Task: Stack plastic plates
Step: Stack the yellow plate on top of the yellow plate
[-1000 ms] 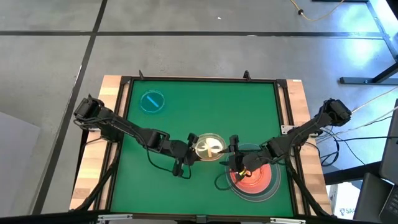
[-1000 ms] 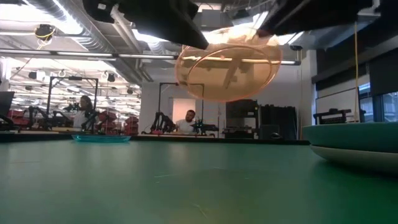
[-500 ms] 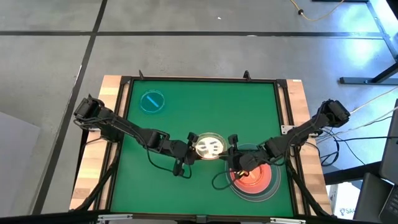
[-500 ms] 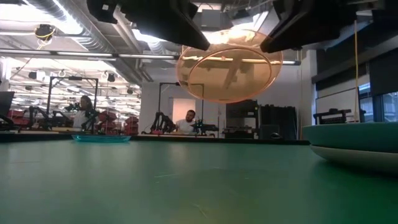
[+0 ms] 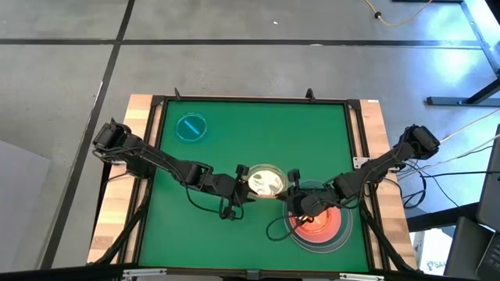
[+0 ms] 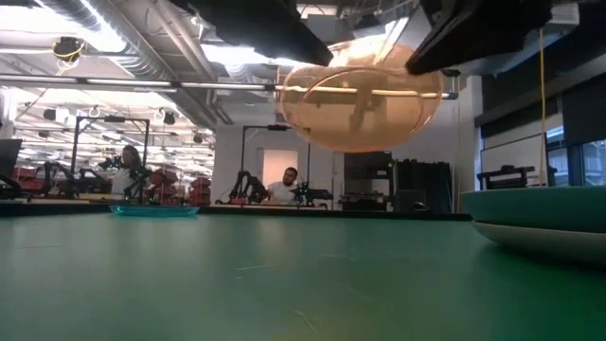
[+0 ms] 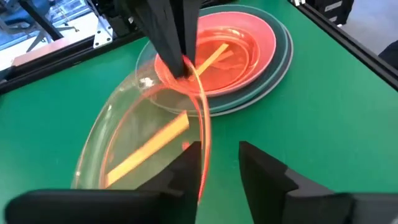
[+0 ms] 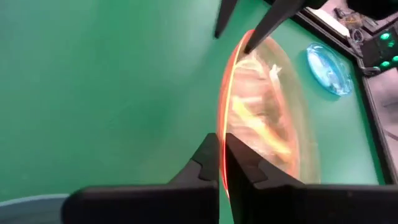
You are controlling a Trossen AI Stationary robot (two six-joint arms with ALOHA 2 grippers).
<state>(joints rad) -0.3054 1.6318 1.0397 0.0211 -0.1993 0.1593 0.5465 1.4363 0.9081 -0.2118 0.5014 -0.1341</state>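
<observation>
The small translucent orange-pink plate hangs in the air over the middle of the green counter, clear plastic with a glowing rim and a pale bar mark across its centre. I hold it with my right arm alone. My right claw pinches one edge, its two dark fingers closed tight on the thin rim. My left claw meets the opposite edge: one finger lies against the rim, but its fingers are parted and there is a gap between them. From counter height the plate reads as a shallow, glossy bowl shape, tilted, well above the matte surface.

Just beside it, toward my right side, sits the stack: a pink plate with a smooth shine nested in a larger translucent teal plate, with a grey-white plate beneath, all round and flat on the counter.

Well apart, near the far left corner, a small blue plate lies alone, with a light bar across it.
</observation>
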